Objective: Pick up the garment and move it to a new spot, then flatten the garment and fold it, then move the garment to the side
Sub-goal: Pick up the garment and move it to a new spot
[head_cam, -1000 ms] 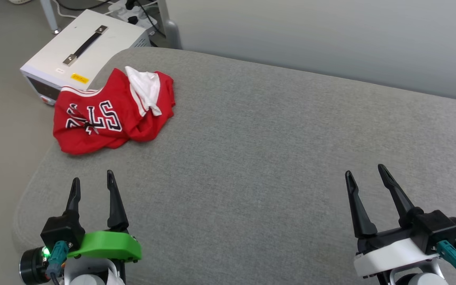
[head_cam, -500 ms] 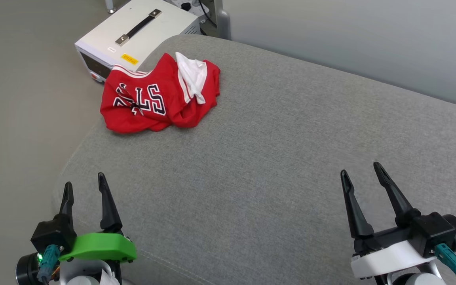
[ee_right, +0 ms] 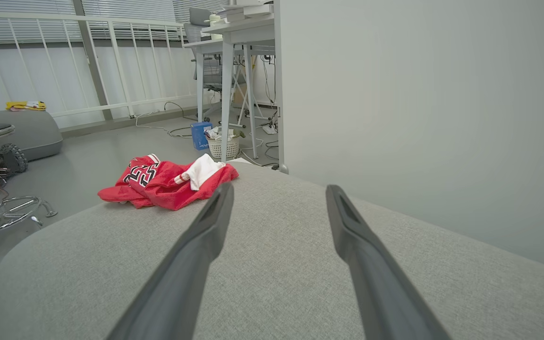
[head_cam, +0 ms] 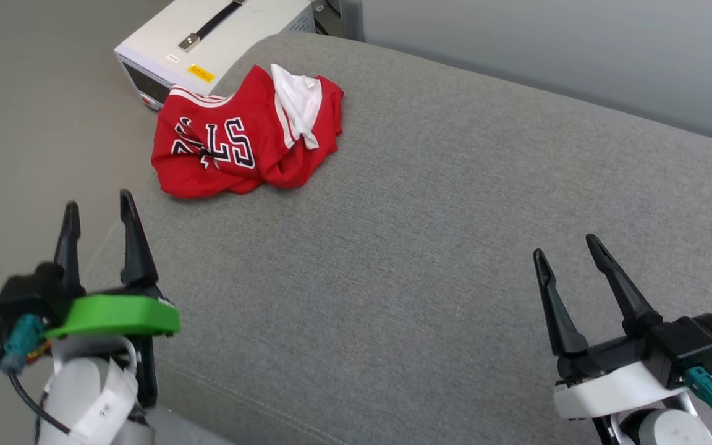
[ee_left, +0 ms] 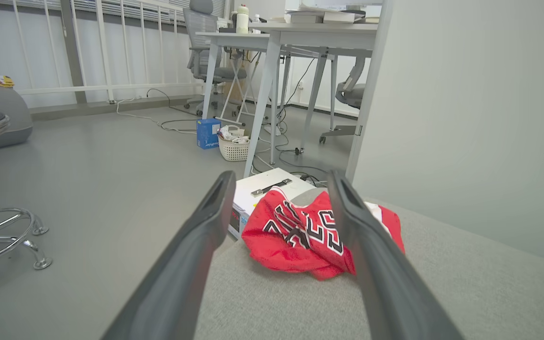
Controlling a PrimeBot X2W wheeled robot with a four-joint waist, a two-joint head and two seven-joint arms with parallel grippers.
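The garment is a red jersey with a white sleeve and black white-outlined lettering, lying crumpled at the far left corner of the grey cushioned surface. It also appears ahead in the left wrist view as the garment and far left in the right wrist view as the garment. My left gripper is open and empty at the surface's left edge, short of the garment. My right gripper is open and empty at the lower right, far from it.
A white box with a black handle stands on the floor just beyond the garment. The floor drops away to the left. A grey wall runs behind. A stool base, desks and a basket lie farther off.
The head camera has turned left, shifting the whole picture. My left gripper has risen and moved forward toward the garment. The right gripper has barely moved.
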